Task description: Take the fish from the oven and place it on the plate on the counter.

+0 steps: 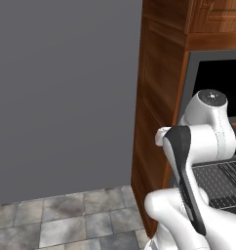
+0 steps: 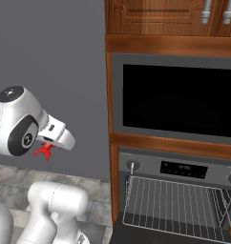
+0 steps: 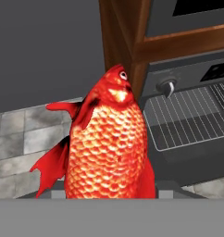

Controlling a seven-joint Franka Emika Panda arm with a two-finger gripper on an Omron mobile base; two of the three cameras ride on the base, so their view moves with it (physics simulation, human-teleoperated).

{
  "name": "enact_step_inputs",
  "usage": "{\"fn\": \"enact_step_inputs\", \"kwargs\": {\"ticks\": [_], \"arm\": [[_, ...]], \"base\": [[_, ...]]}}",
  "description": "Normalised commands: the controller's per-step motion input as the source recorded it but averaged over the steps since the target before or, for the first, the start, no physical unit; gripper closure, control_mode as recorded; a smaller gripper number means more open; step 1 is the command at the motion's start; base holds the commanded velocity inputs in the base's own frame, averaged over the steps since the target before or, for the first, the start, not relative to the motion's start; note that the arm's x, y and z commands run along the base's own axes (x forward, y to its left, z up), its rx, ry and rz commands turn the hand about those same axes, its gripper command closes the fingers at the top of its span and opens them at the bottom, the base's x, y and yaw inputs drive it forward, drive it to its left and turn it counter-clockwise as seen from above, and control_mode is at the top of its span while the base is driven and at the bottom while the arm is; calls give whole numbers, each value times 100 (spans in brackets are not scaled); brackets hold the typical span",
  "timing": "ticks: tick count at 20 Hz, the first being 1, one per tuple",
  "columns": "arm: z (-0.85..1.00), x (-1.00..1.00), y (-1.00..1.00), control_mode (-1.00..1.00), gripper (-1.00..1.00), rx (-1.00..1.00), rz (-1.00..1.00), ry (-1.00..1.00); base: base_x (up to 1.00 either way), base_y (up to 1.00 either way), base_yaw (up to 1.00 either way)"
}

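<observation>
1. The fish [image 3: 107, 148] is seen clamped in the jaws: in the hand view its scaled orange-red body rises from where the fingertips would sit, head away from the camera; the tips themselves are hidden behind it
2. In the right base view the fish [image 2: 45, 151] hangs under the wrist, out in the air w/ grey wall behind and tiled floor [image 2: 91, 188] below, well apart from the oven [image 2: 177, 200]
3. Oven is open, wire rack [image 2: 177, 205] bare; extraction judged done, step in hand = carry to the plate
4. Plate and surface cannot be located from here, so the base is prob. to be driven or the arm swung until the plate is found; release is not to be attempted before that
5. Grip is to be kept unchanged during transit; fish body is rounded and prob. slippery, so slow, smooth swings are advised
6. Wooden cabinet side [image 1: 154, 97] is close to the arm; elbow is to be kept clear when turning
7. At the plate, the fish is to be lowered close over the centre before the jaws are parted, since it is small and could bounce off the rim
</observation>
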Motion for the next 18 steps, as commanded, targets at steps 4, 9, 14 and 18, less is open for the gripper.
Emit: {"fn": "enact_step_inputs", "kwargs": {"ticks": [4,9,14,18], "arm": [[-2,0,0,-100,100,0,0,0],[0,0,0,-100,100,0,0,0],[0,-1,0,-100,100,0,0,0],[0,-5,0,100,100,0,0,0]], "base": [[0,0,0],[0,0,0],[0,0,0],[-5,0,0]]}}
